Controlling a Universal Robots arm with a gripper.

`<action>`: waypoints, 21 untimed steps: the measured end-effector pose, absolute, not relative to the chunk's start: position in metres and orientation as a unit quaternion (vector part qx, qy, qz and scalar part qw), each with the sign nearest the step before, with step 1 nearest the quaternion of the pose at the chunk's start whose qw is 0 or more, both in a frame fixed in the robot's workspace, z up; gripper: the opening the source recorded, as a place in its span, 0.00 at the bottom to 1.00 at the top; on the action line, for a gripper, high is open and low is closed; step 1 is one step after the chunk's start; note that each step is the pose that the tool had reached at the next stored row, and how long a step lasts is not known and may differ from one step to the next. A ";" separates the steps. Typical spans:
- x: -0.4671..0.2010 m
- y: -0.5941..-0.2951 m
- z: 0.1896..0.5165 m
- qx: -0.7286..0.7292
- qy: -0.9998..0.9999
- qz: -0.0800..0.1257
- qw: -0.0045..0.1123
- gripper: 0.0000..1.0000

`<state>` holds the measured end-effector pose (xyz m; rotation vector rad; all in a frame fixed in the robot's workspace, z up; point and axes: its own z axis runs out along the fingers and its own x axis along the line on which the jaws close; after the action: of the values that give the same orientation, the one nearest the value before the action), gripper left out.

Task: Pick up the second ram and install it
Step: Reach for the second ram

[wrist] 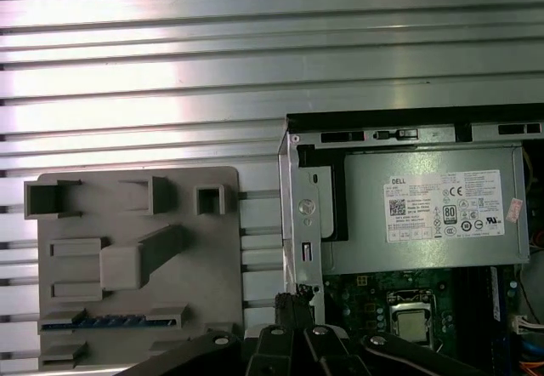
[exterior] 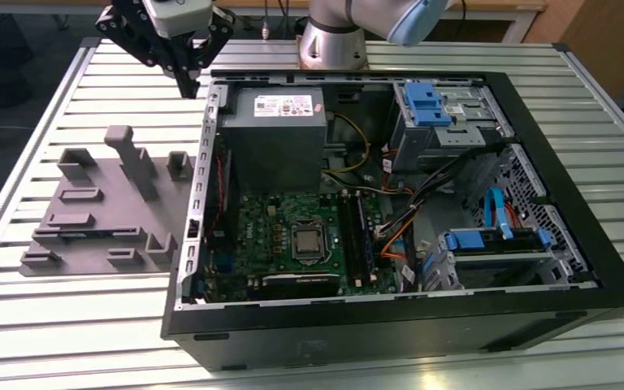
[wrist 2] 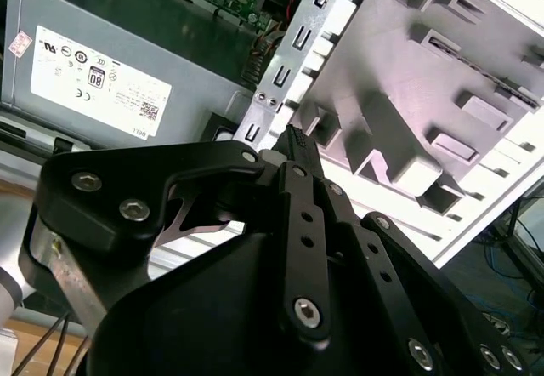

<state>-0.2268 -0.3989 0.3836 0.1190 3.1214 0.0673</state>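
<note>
Item: second ram point(wrist: 110, 320), a thin board on edge in the grey holder's point(wrist: 212, 248) long slot, beside the computer case point(exterior: 399, 325). I judge it light, stiff and fragile, so I'd grip the long edges. Gripper point(exterior: 189, 85): clenched, empty, over the table point(exterior: 106, 97) near the case's metal rim. Open room above the holder.

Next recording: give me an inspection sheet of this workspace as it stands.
Surface: ribbed aluminium table, carrying everything.
Job's things: second ram, thin dark board with bluish patches, edge-on in a slot of the grey moulded holder; untouched.
Clutter: open black computer case with grey power-supply box and green motherboard.
Grippers: black gripper, shut and empty, over the table beside the case's corner.
Cables: mixed-colour wire bundles inside the case.
Surroundings: wooden furniture behind the table.
</note>
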 end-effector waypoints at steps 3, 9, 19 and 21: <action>-0.228 -0.399 0.383 0.038 0.999 0.022 0.009 0.11; -0.230 -0.399 0.383 0.038 0.999 0.022 0.008 0.11; -0.235 -0.399 0.382 0.038 0.999 0.022 0.008 0.11; -0.236 -0.399 0.382 0.038 0.999 0.021 0.008 0.11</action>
<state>-0.2358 -0.3989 0.3817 0.1192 3.1230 0.0672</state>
